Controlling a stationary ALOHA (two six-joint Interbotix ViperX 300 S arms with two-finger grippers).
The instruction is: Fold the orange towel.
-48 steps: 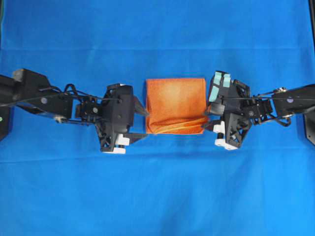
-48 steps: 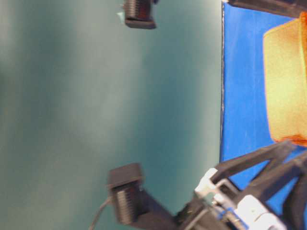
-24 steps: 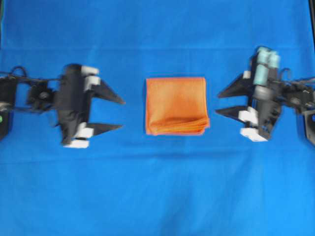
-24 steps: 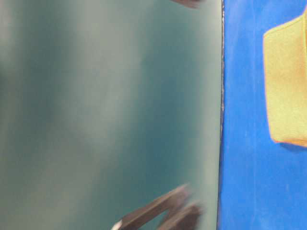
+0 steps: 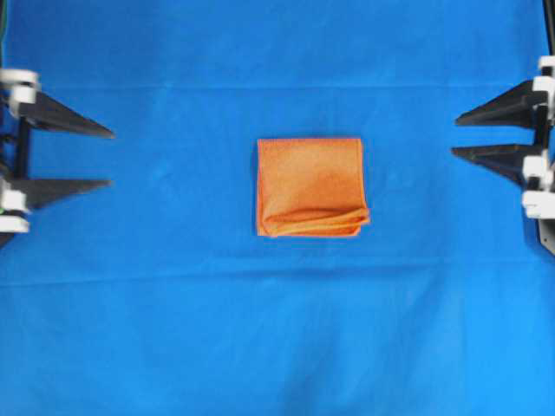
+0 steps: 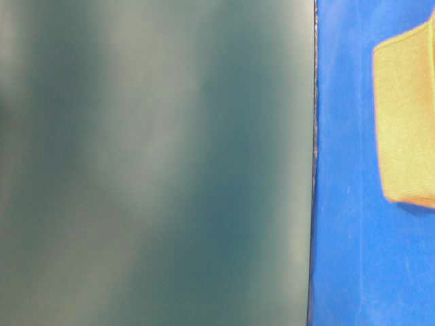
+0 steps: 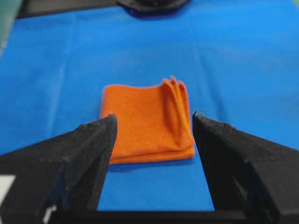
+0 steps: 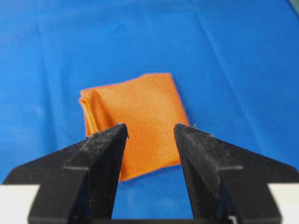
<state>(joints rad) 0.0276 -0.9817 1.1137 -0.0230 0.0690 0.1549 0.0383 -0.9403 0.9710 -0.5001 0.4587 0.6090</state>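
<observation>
towel [image 5: 310, 186] folded up neat mid blue cloth [image 5: 277, 347], layered edges at its near side, left gripper [image 5: 111, 158] and right gripper [image 5: 454, 136] both still lifting away wide open, nothing held, well apart from it

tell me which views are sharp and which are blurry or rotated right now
Overhead: evenly lit and fairly sharp, orange towel crisp on the blue cloth. Table-level: turned sideways, mostly a soft, featureless grey-green blur, towel cut off at the frame's edge. Left wrist: left gripper fingers close and soft, towel's layered edges readable. Right wrist: right gripper fingers fairly sharp, towel slightly soft.
</observation>
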